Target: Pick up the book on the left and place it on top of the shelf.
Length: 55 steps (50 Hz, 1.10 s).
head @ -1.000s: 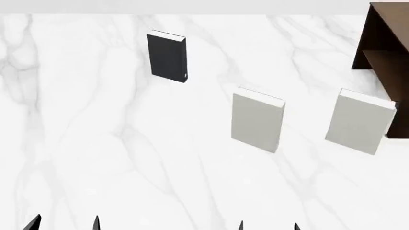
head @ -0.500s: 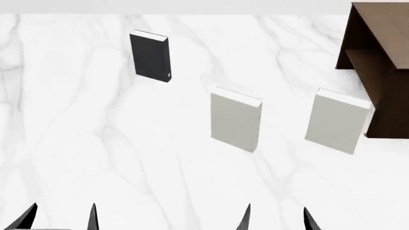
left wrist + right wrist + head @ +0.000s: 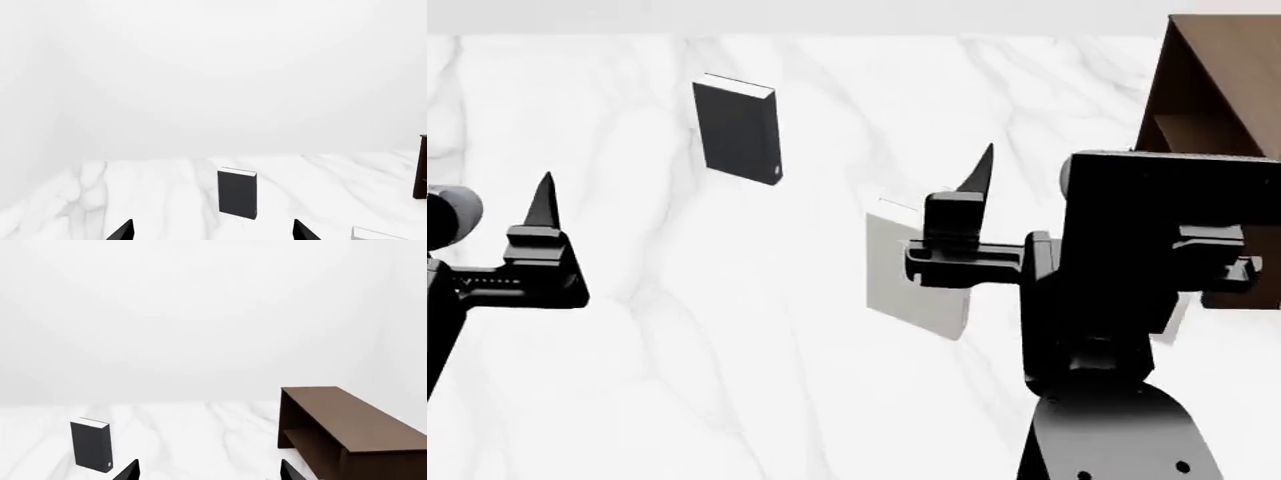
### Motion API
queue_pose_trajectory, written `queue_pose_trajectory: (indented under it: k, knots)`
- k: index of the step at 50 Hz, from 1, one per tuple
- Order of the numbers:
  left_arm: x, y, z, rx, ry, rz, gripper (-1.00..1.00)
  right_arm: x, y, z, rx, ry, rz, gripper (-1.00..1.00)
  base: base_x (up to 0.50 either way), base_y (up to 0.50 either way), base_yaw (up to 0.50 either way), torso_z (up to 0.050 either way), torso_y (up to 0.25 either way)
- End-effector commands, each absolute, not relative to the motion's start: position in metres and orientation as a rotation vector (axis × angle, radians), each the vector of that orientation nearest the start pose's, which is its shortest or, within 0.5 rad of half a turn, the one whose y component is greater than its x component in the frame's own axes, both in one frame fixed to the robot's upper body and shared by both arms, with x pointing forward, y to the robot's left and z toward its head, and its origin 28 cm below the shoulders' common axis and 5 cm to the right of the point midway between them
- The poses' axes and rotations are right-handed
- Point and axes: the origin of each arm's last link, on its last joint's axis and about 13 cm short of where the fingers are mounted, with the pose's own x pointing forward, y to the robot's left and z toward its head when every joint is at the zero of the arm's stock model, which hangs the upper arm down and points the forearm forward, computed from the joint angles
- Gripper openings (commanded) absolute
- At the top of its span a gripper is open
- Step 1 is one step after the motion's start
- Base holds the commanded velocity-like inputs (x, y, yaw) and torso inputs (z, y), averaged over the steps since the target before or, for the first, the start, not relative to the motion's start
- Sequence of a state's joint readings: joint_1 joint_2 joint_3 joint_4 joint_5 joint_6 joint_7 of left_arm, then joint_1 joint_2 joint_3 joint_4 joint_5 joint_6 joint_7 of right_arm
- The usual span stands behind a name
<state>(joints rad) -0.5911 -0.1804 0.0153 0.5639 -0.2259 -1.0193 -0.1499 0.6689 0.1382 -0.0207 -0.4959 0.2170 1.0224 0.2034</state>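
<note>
Two grippers are raised above the white marble surface (image 3: pixel 694 350), both with nothing between their fingers. The left gripper (image 3: pixel 210 232) has its dark fingertips spread wide in its wrist view, and the black book (image 3: pixel 237 193) stands upright on the marble ahead, framed in the gap between them but well apart from them. The right gripper (image 3: pixel 208 470) is likewise spread, its two tips showing at the edge of its wrist view.

From the head camera, the black book (image 3: pixel 738 128) stands far back on the left (white page edges on top, a small white mark at its lower corner). A white book (image 3: pixel 897 275) stands nearer and to the right of it, partly hidden behind the right arm (image 3: pixel 1108 300). Only a sliver of what may be a second white book shows past that arm, too little to be sure. The dark brown wooden shelf (image 3: pixel 1214 90) sits at the far right, its flat top board bare in the right wrist view (image 3: pixel 353 417), well apart from the black book (image 3: pixel 92 442).
</note>
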Motion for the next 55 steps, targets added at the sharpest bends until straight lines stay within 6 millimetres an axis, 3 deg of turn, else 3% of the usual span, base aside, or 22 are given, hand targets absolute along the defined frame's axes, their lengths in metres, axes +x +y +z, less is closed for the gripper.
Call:
queue_pose_trajectory:
  k: [1,55]
  knots:
    - [0.267,0.230,0.229,0.075,-0.148,0.039,1.00,0.284,-0.112,0.244,-0.026,-0.144,-0.084,1.00,0.50,0.00,0.00,0.000,0.000]
    - [0.268,0.235,0.225,0.072,-0.146,0.062,1.00,0.287,-0.110,0.232,-0.040,-0.080,-0.051,1.00,0.50,0.00,0.00,0.000,0.001]
